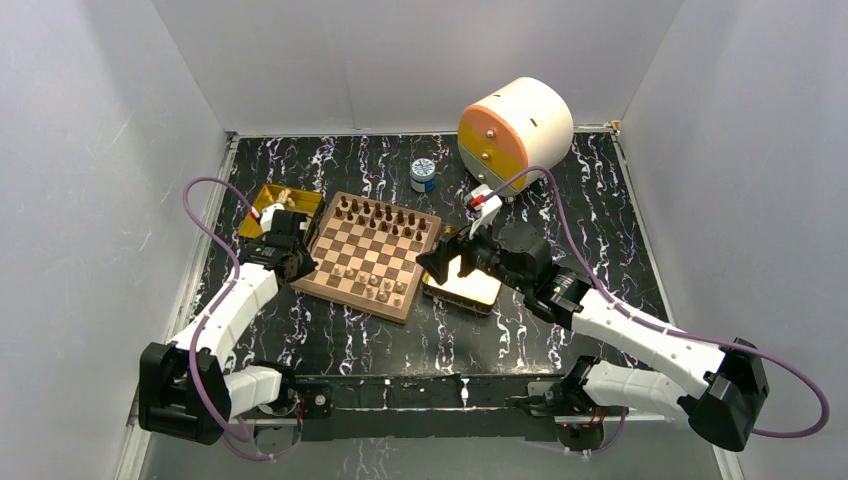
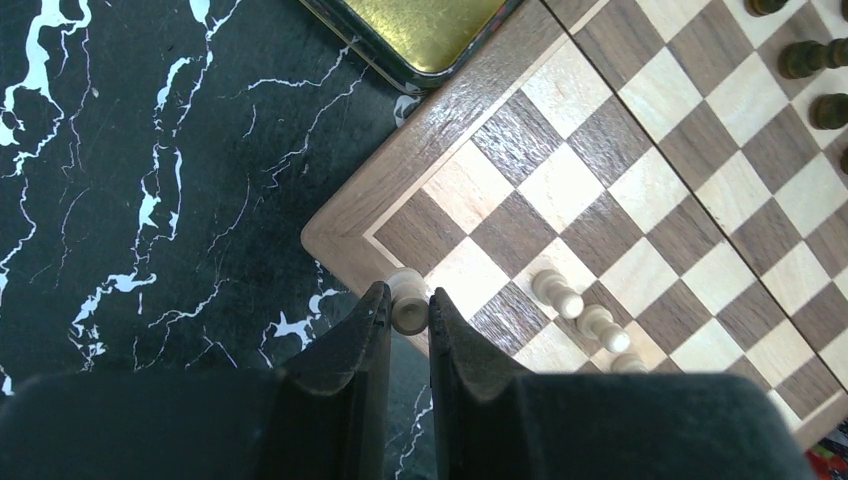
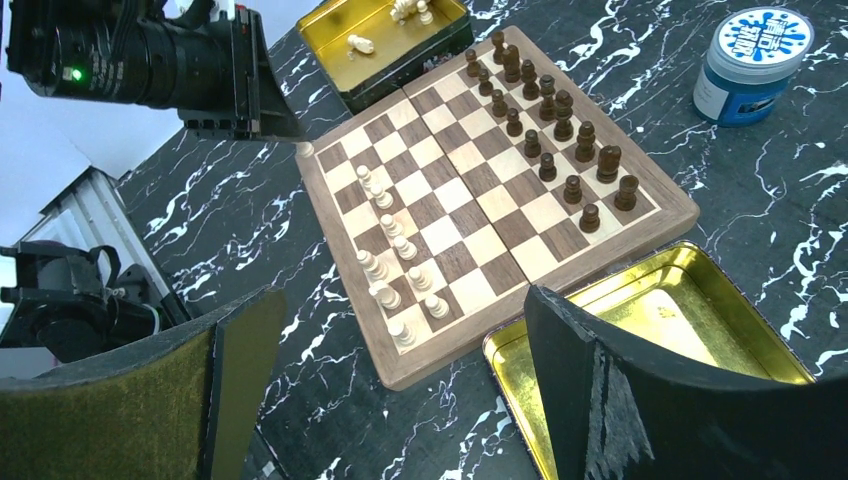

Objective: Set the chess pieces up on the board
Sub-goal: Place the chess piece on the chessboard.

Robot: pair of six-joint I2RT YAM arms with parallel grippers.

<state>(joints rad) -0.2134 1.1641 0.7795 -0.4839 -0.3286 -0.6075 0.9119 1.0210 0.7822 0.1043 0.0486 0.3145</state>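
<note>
The board (image 1: 350, 302) lies mid-table, its corner and rim (image 2: 400, 170) filling the left wrist view. Dark chess pieces (image 3: 560, 110) stand in two rows along its far side (image 1: 385, 215). Pale chess pieces (image 3: 385, 295) stand near its front side (image 1: 370, 282). My left gripper (image 2: 408, 300) is shut on a pale piece (image 2: 407, 288), held just over the board's near-left corner rim. Several pale pieces (image 2: 556, 293) stand on squares to its right. My right gripper (image 3: 400, 390) hangs wide open with nothing in it, above the board's right corner and a gold tray (image 3: 650, 330).
A gold tray (image 1: 262, 196) at the board's left holds loose pale pieces (image 3: 360, 44). The second gold tray (image 1: 470, 292) lies against the board's right edge. A blue-lidded jar (image 1: 424, 175) and a cream-and-orange drum (image 1: 515, 125) stand at the back.
</note>
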